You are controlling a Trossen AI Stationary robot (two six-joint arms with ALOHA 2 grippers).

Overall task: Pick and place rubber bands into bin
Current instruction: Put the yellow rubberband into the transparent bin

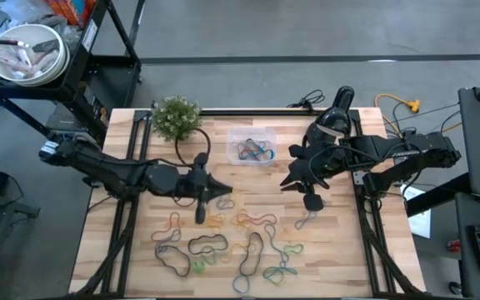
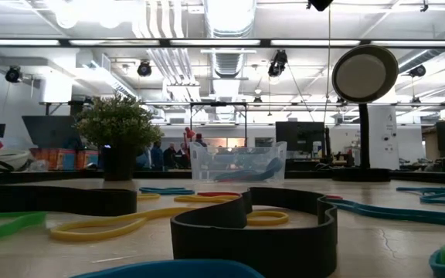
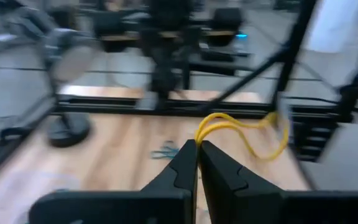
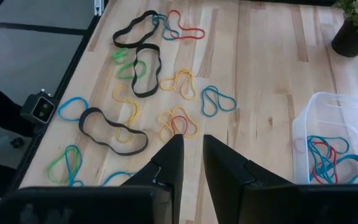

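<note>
Many rubber bands [image 1: 223,246] in black, yellow, blue, green and red lie flat over the table's near half, also seen in the right wrist view [image 4: 142,81]. The clear bin [image 1: 252,150] stands mid-table toward the far side with a few blue and red bands inside [image 4: 328,155]. My left gripper [image 1: 226,193] hovers left of centre, shut on a yellow rubber band [image 3: 241,127]. My right gripper [image 1: 292,180] hangs right of the bin, above the table; its fingers [image 4: 191,152] stand a little apart with nothing between them. My left gripper pinches one end of the yellow band [image 3: 201,134] between its two fingertips. The fingers come about level from the table's left. Two strands leave the tips and the rest of the loop [image 3: 272,127] juts out past them, lifted clear of the table.
A small potted plant [image 1: 176,117] stands at the far left of the table. A round-headed black stand [image 1: 340,100] sits at the far right. A metal bowl [image 1: 23,54] rests on a cart off the table's far left corner. Bare wood lies around the bin.
</note>
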